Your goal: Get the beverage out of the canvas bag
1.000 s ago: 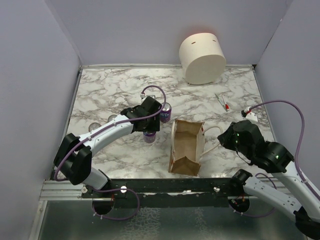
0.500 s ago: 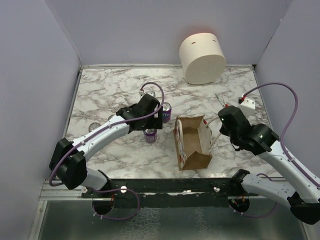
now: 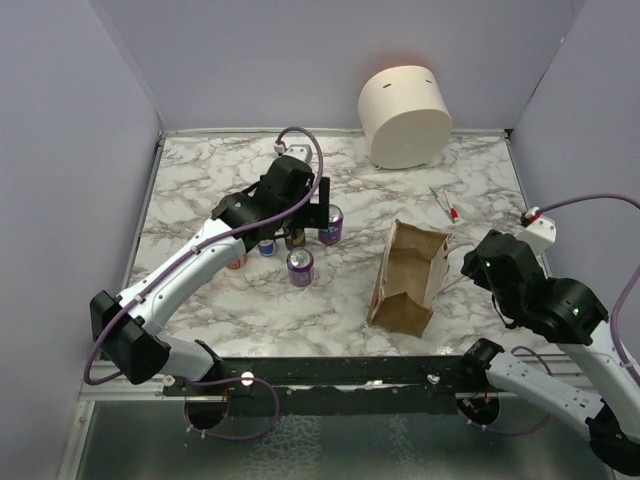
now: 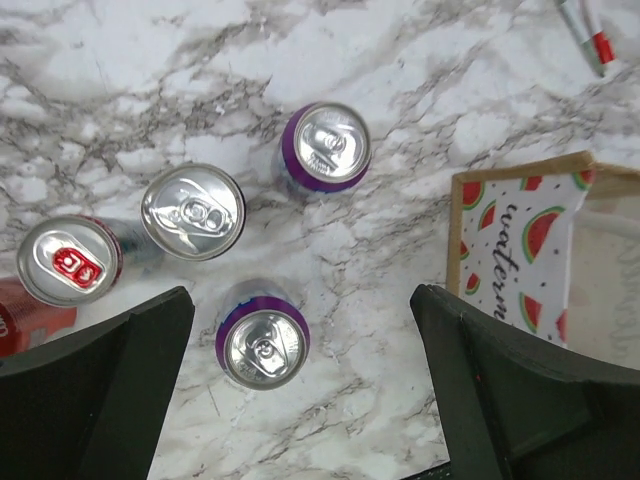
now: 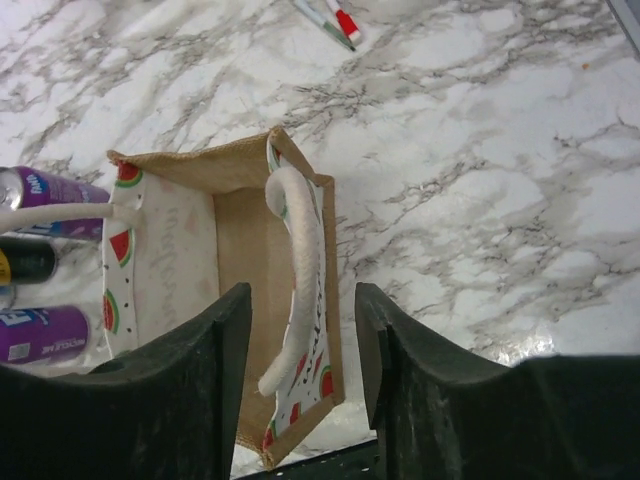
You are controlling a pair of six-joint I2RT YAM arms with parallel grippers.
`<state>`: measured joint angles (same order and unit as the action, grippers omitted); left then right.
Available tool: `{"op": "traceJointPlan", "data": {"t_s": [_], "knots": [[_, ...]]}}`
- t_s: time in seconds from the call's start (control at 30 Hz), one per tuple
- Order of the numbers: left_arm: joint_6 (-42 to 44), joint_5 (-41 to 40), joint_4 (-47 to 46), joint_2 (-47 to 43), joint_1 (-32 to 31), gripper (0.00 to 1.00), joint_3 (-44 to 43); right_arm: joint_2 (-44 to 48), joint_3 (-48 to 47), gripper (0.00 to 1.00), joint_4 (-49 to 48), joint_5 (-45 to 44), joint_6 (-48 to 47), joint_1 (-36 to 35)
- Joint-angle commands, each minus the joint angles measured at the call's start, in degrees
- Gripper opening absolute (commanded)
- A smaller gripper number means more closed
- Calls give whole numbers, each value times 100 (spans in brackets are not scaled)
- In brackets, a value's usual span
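Nearby, upright cans beside canvas bag

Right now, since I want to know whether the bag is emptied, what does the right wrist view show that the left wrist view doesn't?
Only the right wrist: the canvas bag looked into from above, no can in the visible part, and its white rope handle. Only the left wrist: a red-tabbed can among the can tops. Both: the bag's watermelon lining, purple cans and the pen.
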<state>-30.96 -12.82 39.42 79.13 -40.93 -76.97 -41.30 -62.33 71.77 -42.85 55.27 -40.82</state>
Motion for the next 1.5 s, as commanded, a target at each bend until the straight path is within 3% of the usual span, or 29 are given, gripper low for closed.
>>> {"op": "traceJointPlan", "data": {"t_s": [0.0, 0.07, 0.13, 0.27, 0.47, 0.6, 0.7, 1.07, 1.47], "knots": [[382, -256, 279, -219, 17, 97, -772, 365, -122, 58, -397, 288, -703, -5], [461, -300, 334, -250, 15, 98, -1080, 491, -340, 68, -299, 314, -739, -5], [511, -344, 320, -328, 19, 98, -1335, 519, -666, 88, -255, 450, -966, -1], [553, -545, 248, -548, 15, 99, -1789, 274, -1761, 100, 28, 682, -1338, -5], [755, -965, 231, -993, 16, 99, -2242, -503, -4123, 99, 274, 1255, -2746, -5], [925, -1250, 119, -1324, 15, 99, -2248, -1010, -5341, 99, 374, 1919, -3249, -5], [955, -1406, 181, -1513, 15, 99, -2269, -1343, -5933, 99, 634, 2040, -3087, -5], [1153, -1724, 310, -1900, 16, 99, -2269, -1439, -5597, 99, 473, 1935, -2623, -5], [1387, -1850, 295, -1848, 15, 99, -2302, -1675, -5669, 99, 761, 919, -2424, -5]]}}
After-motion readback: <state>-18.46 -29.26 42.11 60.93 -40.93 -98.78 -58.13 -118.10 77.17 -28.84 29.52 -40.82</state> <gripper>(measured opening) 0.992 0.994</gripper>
